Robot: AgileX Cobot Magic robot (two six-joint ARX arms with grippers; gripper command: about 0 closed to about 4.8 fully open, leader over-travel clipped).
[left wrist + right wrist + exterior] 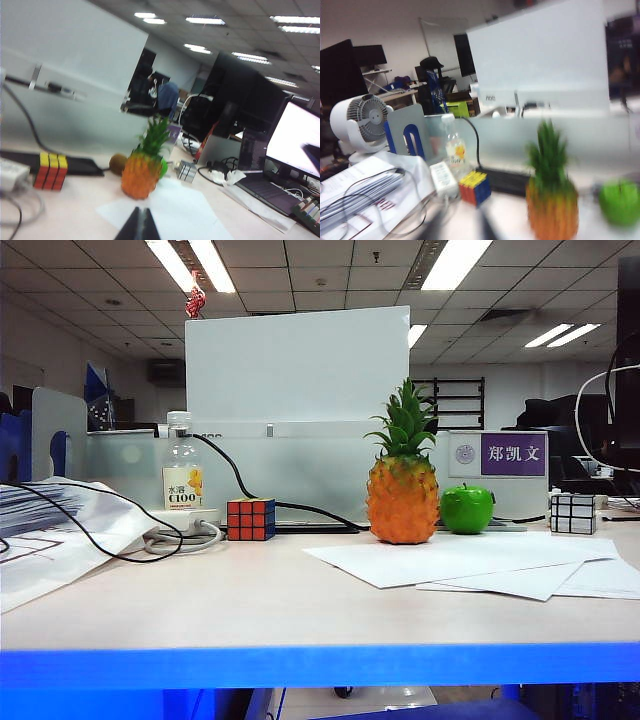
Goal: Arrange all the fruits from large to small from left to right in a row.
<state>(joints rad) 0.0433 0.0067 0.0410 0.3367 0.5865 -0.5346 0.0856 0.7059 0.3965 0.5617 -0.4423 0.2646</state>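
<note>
Both grippers off fruit, left gripper (138, 227) pressed together, right slightly open; kiwi (118, 164) hides behind pineapple (402, 498), risking a knock.

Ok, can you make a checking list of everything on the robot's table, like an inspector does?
Surface: pale table with a blue front edge; white sheets lie on the right.
Job's things: pineapple upright; green apple to its right; brown kiwi behind the pineapple, seen only in the left wrist view.
Clutter: coloured cube, silver cube, drink bottle, printed papers at the left.
Grippers: left gripper shut, empty, short of the pineapple; right gripper slightly open.
Cables: black cable runs behind the coloured cube.
Surroundings: office with a white divider panel and ceiling lights.
</note>
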